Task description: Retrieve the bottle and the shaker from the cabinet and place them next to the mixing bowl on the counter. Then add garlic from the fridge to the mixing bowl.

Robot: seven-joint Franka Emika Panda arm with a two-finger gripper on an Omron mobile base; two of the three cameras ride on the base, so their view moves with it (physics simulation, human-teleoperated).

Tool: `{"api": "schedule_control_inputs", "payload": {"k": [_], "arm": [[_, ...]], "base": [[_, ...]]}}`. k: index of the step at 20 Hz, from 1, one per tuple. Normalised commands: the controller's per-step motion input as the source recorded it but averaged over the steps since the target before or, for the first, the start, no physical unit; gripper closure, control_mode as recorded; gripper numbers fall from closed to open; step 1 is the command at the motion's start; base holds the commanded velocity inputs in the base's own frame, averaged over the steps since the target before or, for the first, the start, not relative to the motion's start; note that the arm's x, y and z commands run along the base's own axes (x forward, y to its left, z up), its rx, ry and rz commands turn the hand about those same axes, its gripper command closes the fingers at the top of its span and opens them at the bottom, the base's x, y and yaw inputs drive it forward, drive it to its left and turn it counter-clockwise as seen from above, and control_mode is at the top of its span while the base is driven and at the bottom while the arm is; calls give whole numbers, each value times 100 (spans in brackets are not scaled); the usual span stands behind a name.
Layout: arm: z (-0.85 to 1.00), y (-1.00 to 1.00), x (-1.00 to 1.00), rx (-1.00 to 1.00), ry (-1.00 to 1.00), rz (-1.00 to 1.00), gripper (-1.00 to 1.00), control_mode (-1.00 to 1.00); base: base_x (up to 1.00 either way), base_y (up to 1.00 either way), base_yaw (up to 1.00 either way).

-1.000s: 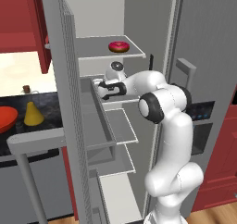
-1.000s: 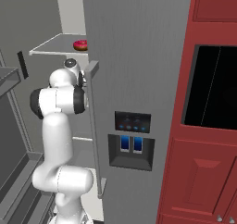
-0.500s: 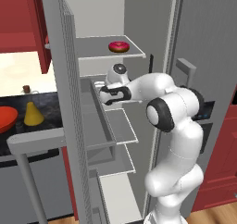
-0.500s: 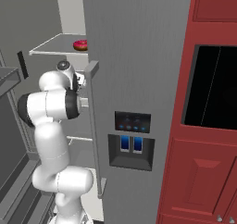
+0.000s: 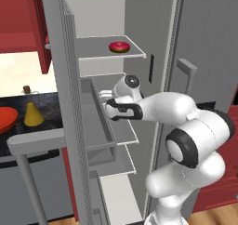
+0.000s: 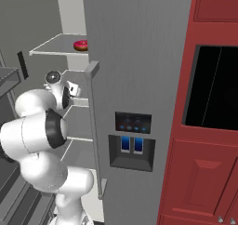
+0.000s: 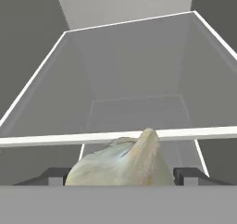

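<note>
Garlic [image 7: 121,165] sits between the two finger tips of the gripper [image 7: 121,176], which look closed on its sides, inside the open fridge [image 5: 153,80] near a pale shelf edge. Judged next: draw the bulb straight out, level, clear of the shelf lip, then carry it left to the mixing bowl [image 5: 7,119] beside the bottle [image 5: 31,114].

The garlic [image 7: 121,165] is cut off at its base, hiding whether the jaws touch it.
</note>
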Motion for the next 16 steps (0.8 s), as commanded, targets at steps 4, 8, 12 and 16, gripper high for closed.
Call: {"api": "schedule_control_inputs", "payload": {"k": [4, 8, 12, 16], "arm": [[77, -21, -72, 2, 0, 0, 100, -100], [79, -29, -78, 0, 0, 0, 100, -100], [82, -25, -80, 0, 0, -3, 100, -100], [71, -35, -81, -3, 0, -7, 100, -100]], "base": [[0, 0, 0], [0, 0, 0], [0, 0, 0], [0, 0, 0]]}}
